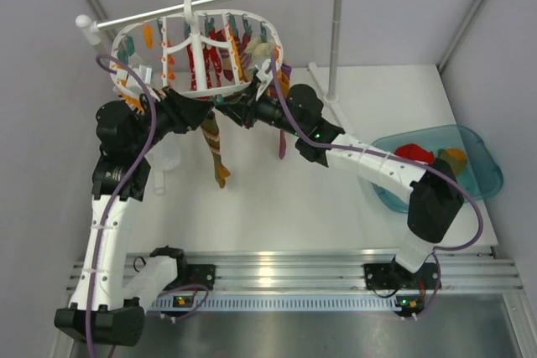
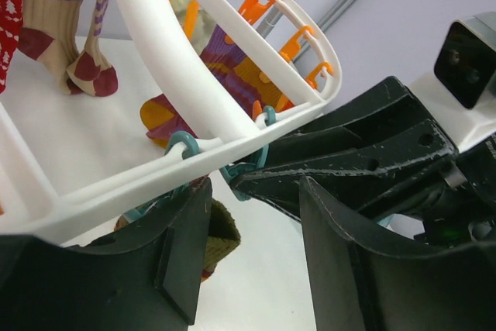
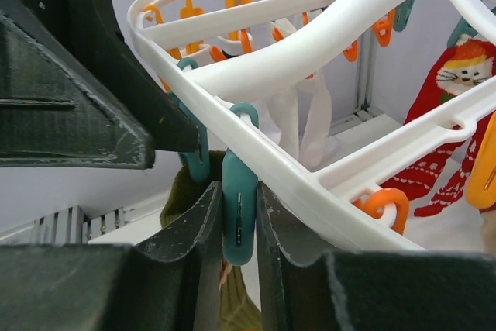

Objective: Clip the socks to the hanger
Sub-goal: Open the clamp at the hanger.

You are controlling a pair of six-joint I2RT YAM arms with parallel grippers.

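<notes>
The hanger (image 1: 195, 48) hangs left of centre. One striped sock (image 1: 215, 144) dangles under its near rim, between both arms. The right gripper (image 3: 239, 215) pinches a teal clip (image 3: 239, 184) — the left gripper (image 2: 254, 222) stands wide apart.

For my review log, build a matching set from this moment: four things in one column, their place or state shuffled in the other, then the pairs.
Things:
1. teal clip
2. zigzag sock
3. blue basin
4. left tool

Place or state:
A. on the right side of the table
B. fingers apart
C. squeezed between the fingers of the right tool
D. dangling below the hanger

Pairs: 1-C, 2-D, 3-A, 4-B
</notes>
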